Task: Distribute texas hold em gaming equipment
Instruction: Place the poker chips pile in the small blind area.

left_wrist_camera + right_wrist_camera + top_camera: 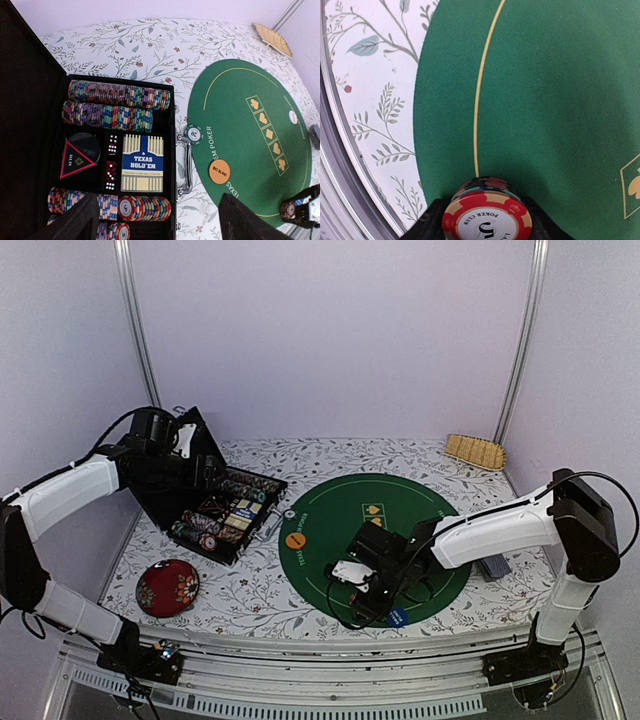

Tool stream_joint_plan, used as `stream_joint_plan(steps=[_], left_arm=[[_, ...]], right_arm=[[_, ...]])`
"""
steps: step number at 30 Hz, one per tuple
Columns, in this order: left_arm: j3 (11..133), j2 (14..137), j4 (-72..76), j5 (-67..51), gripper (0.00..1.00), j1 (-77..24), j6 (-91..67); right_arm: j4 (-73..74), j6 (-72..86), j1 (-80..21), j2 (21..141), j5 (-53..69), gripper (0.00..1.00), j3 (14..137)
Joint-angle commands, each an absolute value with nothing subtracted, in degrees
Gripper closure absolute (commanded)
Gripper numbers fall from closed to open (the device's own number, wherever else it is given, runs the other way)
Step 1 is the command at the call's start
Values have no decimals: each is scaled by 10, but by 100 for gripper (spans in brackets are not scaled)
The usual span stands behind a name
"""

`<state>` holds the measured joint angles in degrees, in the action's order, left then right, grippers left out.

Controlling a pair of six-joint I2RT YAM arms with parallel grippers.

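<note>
An open black case (160, 502) at the left holds rows of striped poker chips (117, 95), a "Texas Hold'em" card box (142, 162) and dice. My left gripper (207, 476) hovers above the case, open and empty (160, 227). On the green poker mat (400, 505) lie an orange "Big Blind" disc (219, 171), a green 20 chip (193, 133), a white disc (293, 117) and a blue disc (397, 617). My right gripper (365, 602) is half open around a small stack of chips topped by a red 5 chip (487, 217), low over the mat's near left edge.
A dark red floral dish (167, 587) sits at the front left. A tan woven piece (474, 450) lies at the back right. A small grey object (493, 567) rests right of the mat. The case lid (25, 125) stands up on the left.
</note>
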<state>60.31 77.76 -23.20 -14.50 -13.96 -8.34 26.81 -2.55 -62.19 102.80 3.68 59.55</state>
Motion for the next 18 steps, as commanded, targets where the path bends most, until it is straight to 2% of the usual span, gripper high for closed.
stream_joint_plan(steps=[1,3,5,6,13,16,18], left_arm=[[600,775,-227,-146,15,-133,-76],[599,775,-227,-148,16,-132,-76],[599,775,-227,-150,15,-132,-76],[599,776,-227,-152,15,-132,-76],[600,773,-227,-156,15,-132,-75],[601,770,-227,-155,15,-132,-75],[600,767,-227,-152,15,-132,-75]], right_arm=[[286,-39,-620,1039,33,42,591],[294,-43,-620,1034,33,31,602],[298,-46,-620,1025,30,7,619],[299,-47,-620,1021,27,0,628],[295,-80,-615,991,38,1,747],[249,-80,-586,996,91,1,799],[231,-67,-558,1021,85,1,839]])
